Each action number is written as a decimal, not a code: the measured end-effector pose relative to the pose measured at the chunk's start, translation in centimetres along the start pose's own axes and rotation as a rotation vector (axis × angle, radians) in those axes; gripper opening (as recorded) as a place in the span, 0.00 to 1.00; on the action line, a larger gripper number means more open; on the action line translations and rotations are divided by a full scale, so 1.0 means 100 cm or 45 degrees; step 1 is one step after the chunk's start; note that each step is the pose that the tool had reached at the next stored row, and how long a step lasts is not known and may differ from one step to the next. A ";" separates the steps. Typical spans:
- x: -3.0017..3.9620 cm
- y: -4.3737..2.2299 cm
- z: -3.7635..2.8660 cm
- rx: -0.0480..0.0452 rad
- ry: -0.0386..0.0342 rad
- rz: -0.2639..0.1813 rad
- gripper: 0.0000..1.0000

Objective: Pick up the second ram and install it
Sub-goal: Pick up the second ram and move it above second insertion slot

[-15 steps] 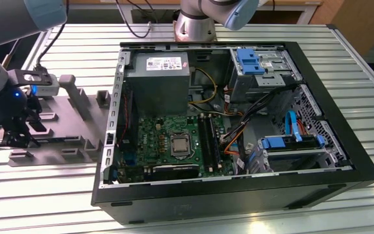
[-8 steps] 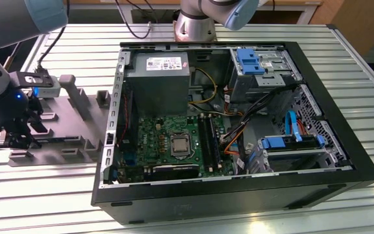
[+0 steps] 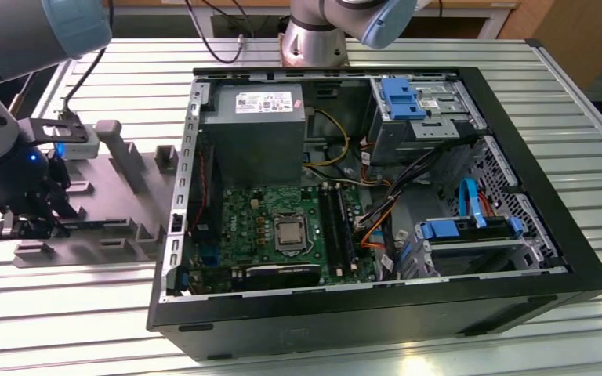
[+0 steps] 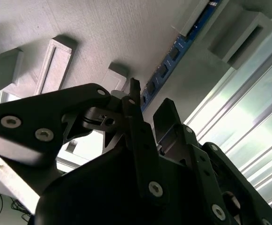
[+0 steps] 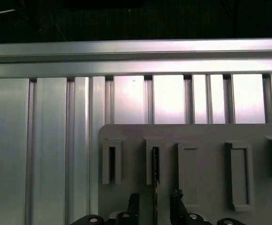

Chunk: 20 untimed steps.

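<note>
One gripper [image 5: 154, 206], jaws apart, astride one second ram [image 5: 155, 164] standing edgewise in one grey holder [image 5: 211, 136] on the surface [image 5: 131, 98].

Table [image 3: 60, 321]: silver, ribbed in parallel slats. Fixture plate [image 3: 123, 204]: matte grey. Case [image 3: 385, 321]: black. Motherboard [image 3: 248, 219]: green. Drive-bay clips [image 3: 400, 98]: bright blue. Second ram [image 4: 166, 68]: blue, row of black chips. Hand [image 4: 150, 98]: black, silver screw heads. Arm joint cap [image 3: 76, 19]: pale blue.

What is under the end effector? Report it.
The grey holder tray, with the second ram standing on edge in a slot between the fingers of the partly open end effector. The slot hides its lower edge.
</note>
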<state>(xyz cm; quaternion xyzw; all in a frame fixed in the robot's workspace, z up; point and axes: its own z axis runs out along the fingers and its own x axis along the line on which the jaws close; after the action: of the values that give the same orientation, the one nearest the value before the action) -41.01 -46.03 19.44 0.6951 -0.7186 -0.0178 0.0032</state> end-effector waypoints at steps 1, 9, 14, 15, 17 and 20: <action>0.0000 -0.0012 0.0001 0.000 -0.0001 0.000 0.39; -0.0001 -0.0047 0.0023 0.000 0.0000 0.000 0.38; -0.0002 -0.0063 0.0028 0.000 0.0000 0.000 0.22; -0.0002 -0.0065 0.0029 0.000 -0.0001 0.000 0.22; -0.0003 -0.0072 0.0029 0.000 0.0000 0.000 0.22; -0.0003 -0.0077 0.0032 0.000 -0.0001 0.000 0.22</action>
<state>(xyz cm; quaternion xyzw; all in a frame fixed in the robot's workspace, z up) -40.25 -46.02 19.11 0.6951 -0.7187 -0.0179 0.0033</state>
